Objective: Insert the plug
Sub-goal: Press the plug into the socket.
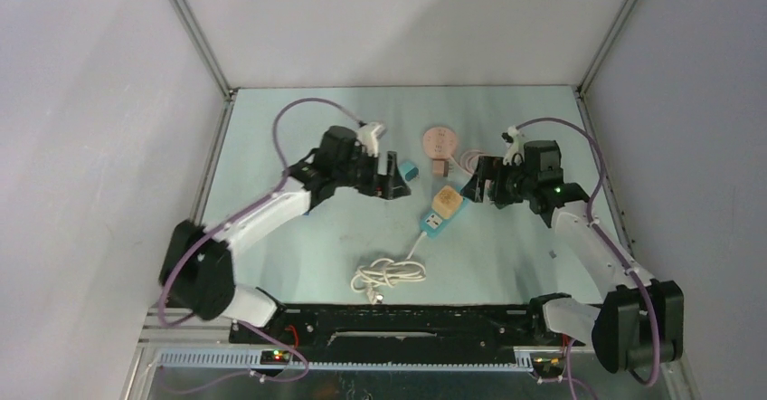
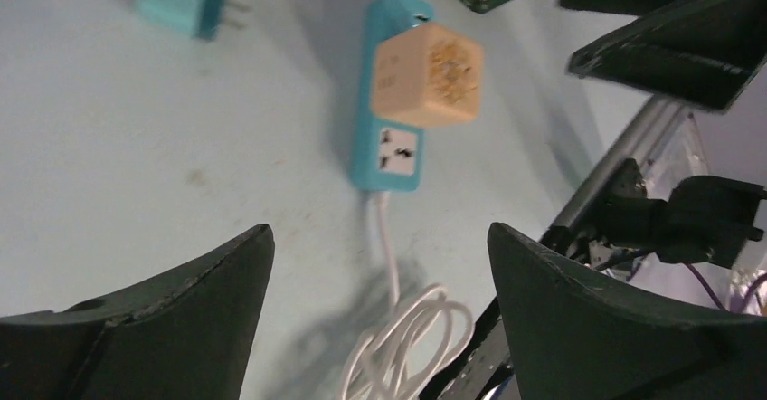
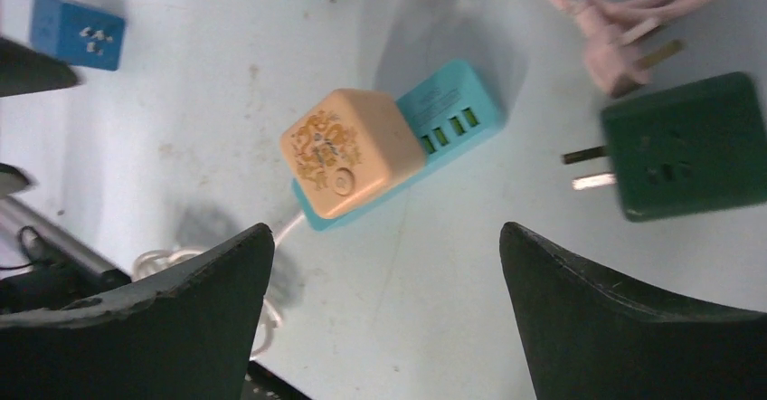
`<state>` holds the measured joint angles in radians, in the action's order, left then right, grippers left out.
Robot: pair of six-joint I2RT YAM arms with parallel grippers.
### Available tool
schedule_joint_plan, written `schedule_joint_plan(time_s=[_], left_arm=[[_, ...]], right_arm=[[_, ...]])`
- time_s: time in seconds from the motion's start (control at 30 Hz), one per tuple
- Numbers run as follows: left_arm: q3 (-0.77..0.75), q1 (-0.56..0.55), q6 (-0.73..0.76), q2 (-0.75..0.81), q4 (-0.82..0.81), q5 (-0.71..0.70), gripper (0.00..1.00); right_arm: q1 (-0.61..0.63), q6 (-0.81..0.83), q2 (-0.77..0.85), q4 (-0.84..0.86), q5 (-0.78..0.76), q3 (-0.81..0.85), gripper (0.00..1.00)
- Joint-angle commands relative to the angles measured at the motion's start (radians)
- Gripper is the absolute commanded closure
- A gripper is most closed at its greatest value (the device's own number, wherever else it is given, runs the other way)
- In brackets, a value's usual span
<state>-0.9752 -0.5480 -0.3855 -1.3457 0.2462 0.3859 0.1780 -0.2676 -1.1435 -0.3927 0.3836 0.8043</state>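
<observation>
The cube (image 3: 348,151) hides part of the strip (image 3: 452,115). Past the right gripper (image 3: 384,233), a pink cable (image 3: 604,33) leaves the top edge. Between the left gripper's (image 2: 380,230) jaws the cord (image 2: 391,260) is cut off below.

— How is the light from above?
— Soft and even, rather dim. The pale blue-green bench (image 1: 506,264) is the brightest surface. The grey side walls (image 1: 90,101) fall darker toward the near corners. Shadows on the bench are faint.
— And the wrist views?
— The left one is slightly blurred. The peach cube-shaped plug (image 2: 428,76) and the turquoise plastic power strip (image 2: 387,147) have soft edges, and the black left end effector (image 2: 380,233), close to the lens, is out of focus. The right view is sharper, with a diffuse grey shadow beside the strip.
</observation>
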Motion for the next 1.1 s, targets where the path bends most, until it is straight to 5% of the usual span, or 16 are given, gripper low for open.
schedule_joint_plan(time_s=[0.0,0.47,1.07], left_arm=[[-0.192,-0.089,-0.040,-0.208,-0.089,0.122,0.11],[-0.477,-0.130,-0.028,-0.622,-0.058,0.124,0.25],[-0.352,-0.157,-0.024,-0.698,-0.082,0.018,0.57]], right_arm=[[-0.003,-0.119,-0.077,0.132,0.163,-0.020,0.07],[-0.004,-0.218,-0.346,0.282,0.207,-0.024,0.33],[0.027,-0.170,-0.434,0.224,0.117,-0.063,0.66]])
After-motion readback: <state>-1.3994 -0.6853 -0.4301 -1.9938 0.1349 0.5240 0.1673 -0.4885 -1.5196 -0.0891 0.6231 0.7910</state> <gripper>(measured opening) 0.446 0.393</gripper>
